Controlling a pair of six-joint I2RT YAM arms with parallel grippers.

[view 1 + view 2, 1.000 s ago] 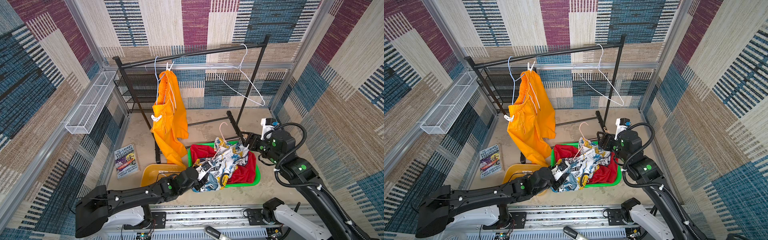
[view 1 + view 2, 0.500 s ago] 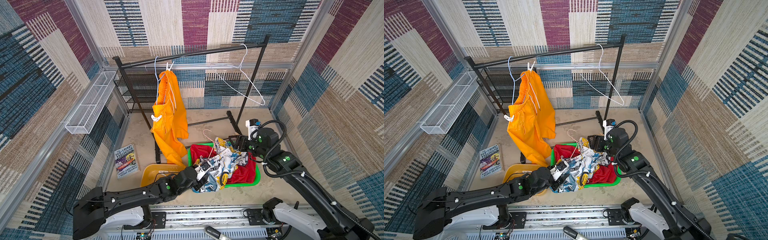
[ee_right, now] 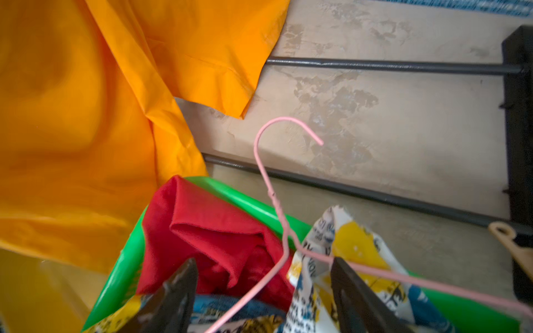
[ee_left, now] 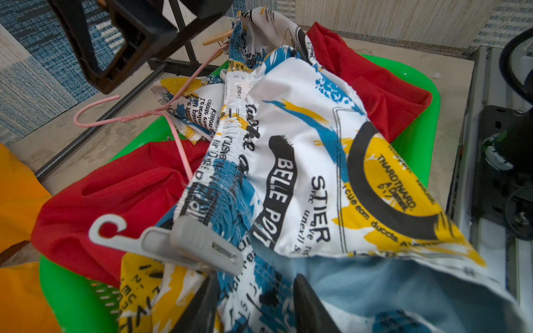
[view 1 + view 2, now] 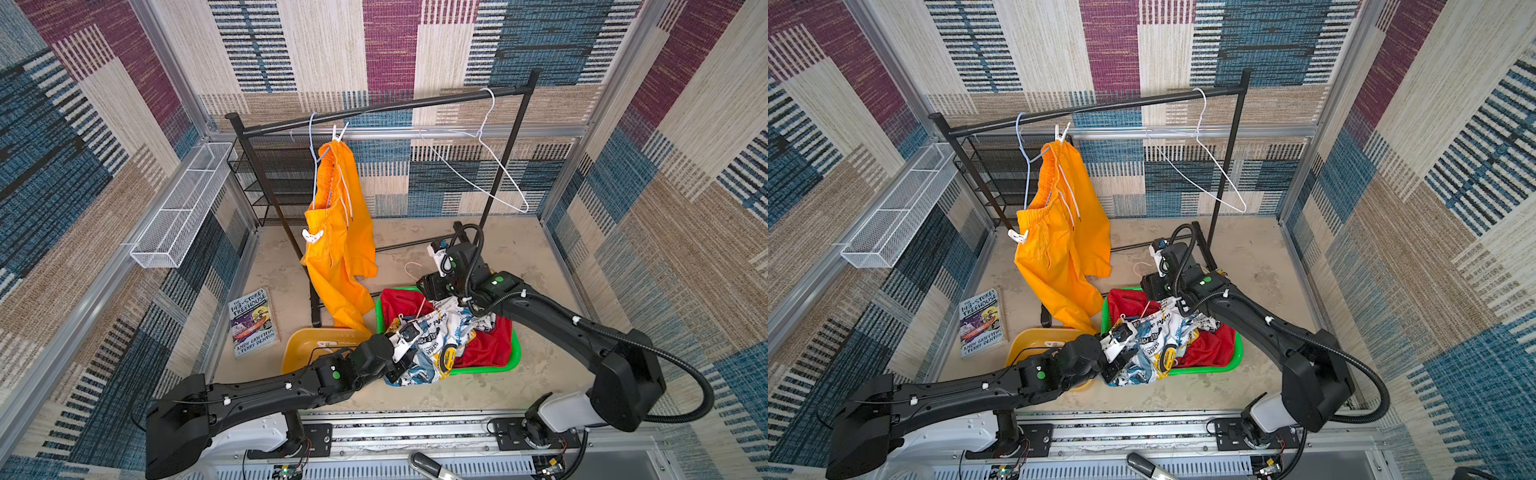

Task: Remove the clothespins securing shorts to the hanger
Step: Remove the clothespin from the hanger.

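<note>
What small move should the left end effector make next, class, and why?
Probably shift the left end effector sideways until its open jaws straddle the white clothespin. That pin clamps the waistband of the printed shorts in the green basket, and the jaws now sit just beside it, over fabric only.

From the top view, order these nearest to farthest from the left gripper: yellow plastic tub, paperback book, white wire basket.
1. Yellow plastic tub, right beside the left gripper.
2. Paperback book, lying flat farther to the left.
3. White wire basket, farthest, mounted high on the left side.
</note>
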